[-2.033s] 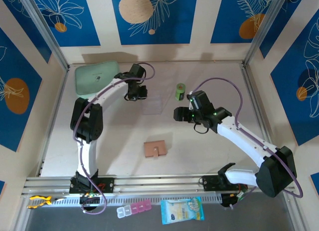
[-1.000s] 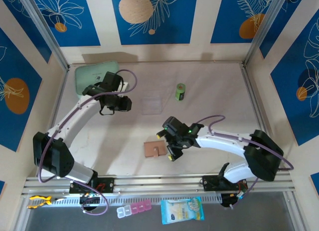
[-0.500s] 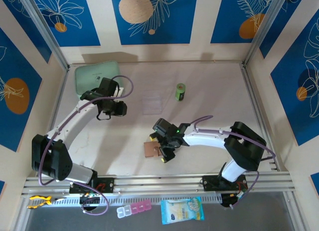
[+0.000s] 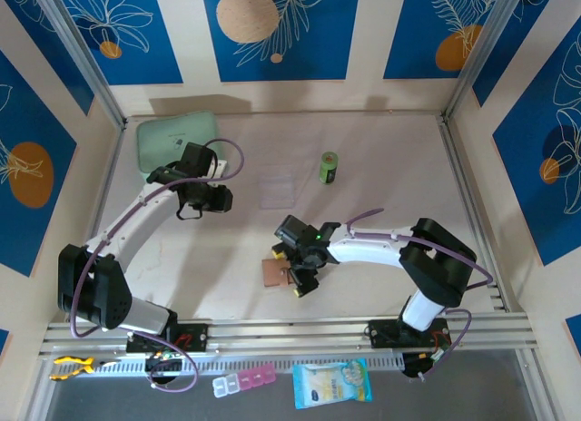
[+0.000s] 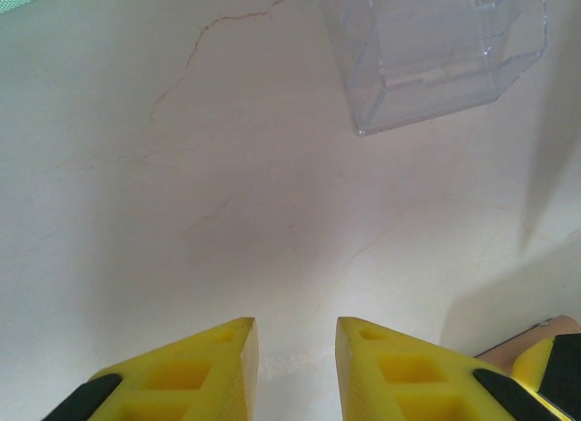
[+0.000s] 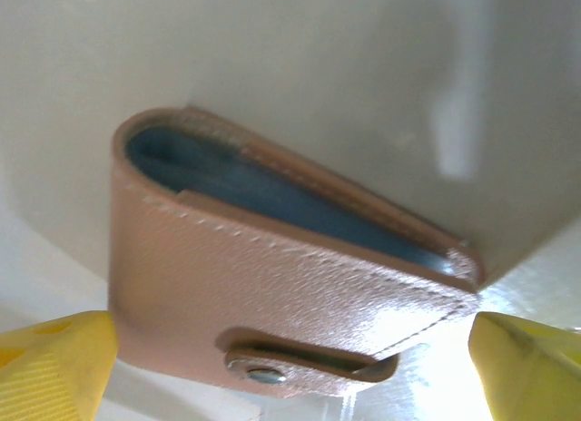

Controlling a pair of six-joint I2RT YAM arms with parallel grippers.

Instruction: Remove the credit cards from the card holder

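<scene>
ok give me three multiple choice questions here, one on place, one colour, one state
1. Where is the right pincer? a) beside the green cylinder b) straddling the card holder c) over the mint-green case
2. What colour is the card holder? a) blue b) black c) tan-brown
3. What state is the card holder in? a) folded shut, tab snapped b) spread open flat c) cards sticking out
Answers: 1 b, yellow fingers flank it on each side; 2 c, the cover is tan-brown; 3 a, the tab lies fastened over the fold.
</scene>
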